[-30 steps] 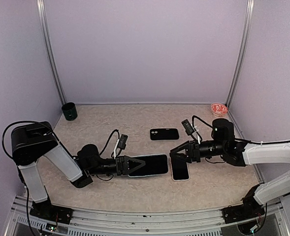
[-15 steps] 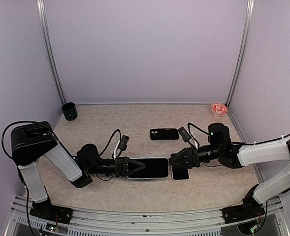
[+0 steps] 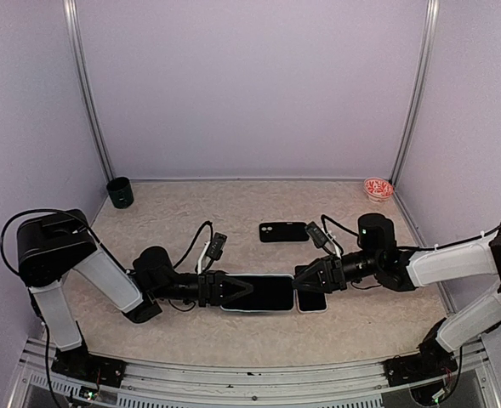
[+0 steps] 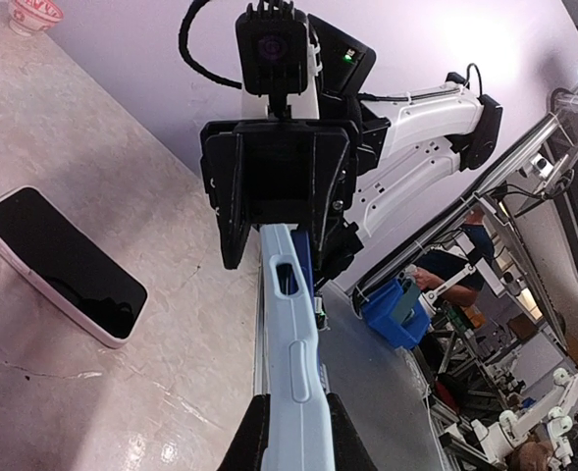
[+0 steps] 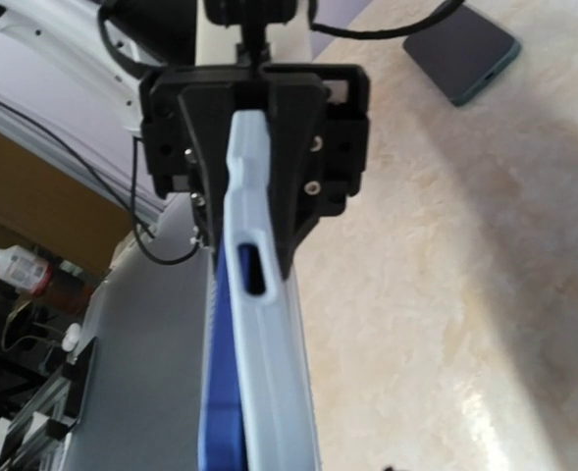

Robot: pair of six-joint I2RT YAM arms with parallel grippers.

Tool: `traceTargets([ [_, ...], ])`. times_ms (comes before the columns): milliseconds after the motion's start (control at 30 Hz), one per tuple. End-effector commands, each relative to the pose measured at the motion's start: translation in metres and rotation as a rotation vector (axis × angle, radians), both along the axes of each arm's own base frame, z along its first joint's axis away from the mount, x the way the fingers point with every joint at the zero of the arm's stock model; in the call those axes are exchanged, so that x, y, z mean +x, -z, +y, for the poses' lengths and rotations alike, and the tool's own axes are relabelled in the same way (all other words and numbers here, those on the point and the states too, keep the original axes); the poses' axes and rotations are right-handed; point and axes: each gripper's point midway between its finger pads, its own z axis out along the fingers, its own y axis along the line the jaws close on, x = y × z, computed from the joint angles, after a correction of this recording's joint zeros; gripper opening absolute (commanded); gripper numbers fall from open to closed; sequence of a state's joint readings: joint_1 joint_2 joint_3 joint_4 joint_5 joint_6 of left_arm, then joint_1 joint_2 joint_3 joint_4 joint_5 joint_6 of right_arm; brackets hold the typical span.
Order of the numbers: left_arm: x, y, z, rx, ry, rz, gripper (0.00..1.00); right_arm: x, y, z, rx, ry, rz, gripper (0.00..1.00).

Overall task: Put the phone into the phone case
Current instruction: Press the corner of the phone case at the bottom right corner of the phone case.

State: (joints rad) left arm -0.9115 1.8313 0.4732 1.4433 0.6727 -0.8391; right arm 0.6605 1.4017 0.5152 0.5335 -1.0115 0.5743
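Right pincer (image 3: 298,279) advanced, straddling phone case (image 3: 263,293) end.

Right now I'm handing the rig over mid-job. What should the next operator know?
Left tool: shut on one end of the light blue case.
Right tool: jaws apart, straddling the case's other end, no visible clamp.
Done: a dark-faced phone seems to lie in the case.
Left: a blue edge stands proud along one side, so it is probably not fully seated; press it home.
Also on the table: a white-rimmed phone under the right tool, and a dark phone or case behind.
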Motion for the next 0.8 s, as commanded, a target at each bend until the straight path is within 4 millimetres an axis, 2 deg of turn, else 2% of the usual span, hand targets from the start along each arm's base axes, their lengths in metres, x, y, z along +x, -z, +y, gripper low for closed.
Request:
traceTargets([
  [0, -0.001, -0.032, -0.006, -0.087, 0.018, -0.094, 0.00, -0.003, -0.011, 0.003, 0.040, -0.050, -0.005, 0.37],
  [167, 0.001, -0.028, -0.008, -0.071, 0.011, -0.086, 0.00, -0.005, -0.011, 0.003, 0.042, -0.065, -0.002, 0.30],
  [500, 0.006, -0.025, -0.012, -0.046, -0.006, -0.085, 0.00, 0.002, -0.004, 0.005, 0.010, -0.045, 0.010, 0.07],
  [567, 0.007, -0.024, -0.012, -0.042, -0.011, -0.083, 0.04, 0.004, -0.003, 0.005, -0.001, -0.032, 0.004, 0.02],
  [767, 0.008, -0.020, -0.011, -0.031, -0.021, -0.078, 0.07, 0.012, -0.002, 0.004, -0.026, 0.015, -0.025, 0.00],
])
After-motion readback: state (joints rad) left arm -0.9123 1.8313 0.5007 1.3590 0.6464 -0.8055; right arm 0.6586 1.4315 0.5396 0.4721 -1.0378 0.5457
